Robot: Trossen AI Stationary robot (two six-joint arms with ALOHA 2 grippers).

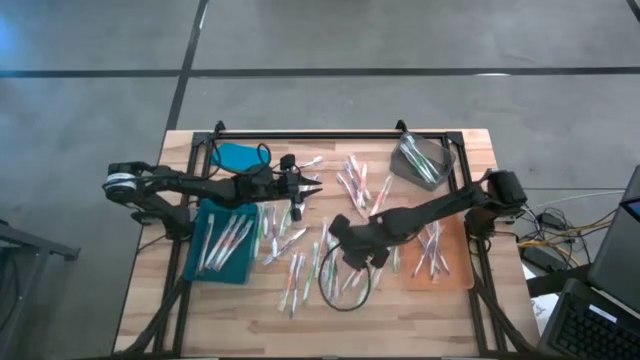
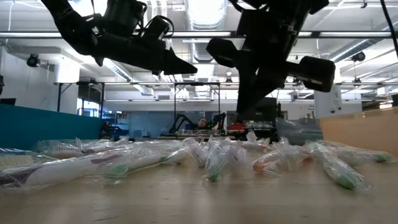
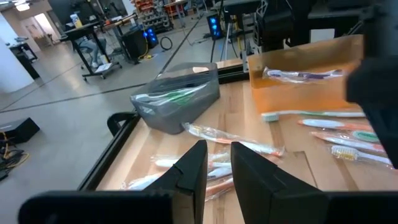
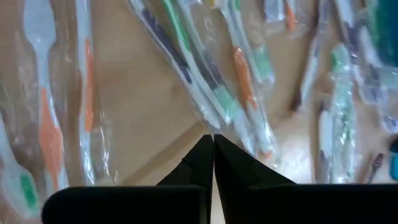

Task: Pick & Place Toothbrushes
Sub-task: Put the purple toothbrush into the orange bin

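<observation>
Left pincer [image 1: 318, 186]: raised, slightly apart, empty | Right pincer [image 1: 331, 262]: together, over wrapped toothbrushes [image 1: 300, 262] | Desk [image 1: 470, 310]: teal tray [image 1: 222, 268] contents indistinct

Light wooden slatted table [image 1: 150, 300] with black frame, scattered plastic-wrapped toothbrushes [image 1: 300, 262] across its middle, teal rectangular tray [image 1: 224, 243] at left, orange flat tray [image 1: 440, 262] at right, grey tilted bin [image 1: 421, 160] near far edge, black cable loop [image 1: 345, 285] near centre

Overhead looking straight down, low level across table [image 2: 205, 199], wrists close, perhaps overlapping.
</observation>
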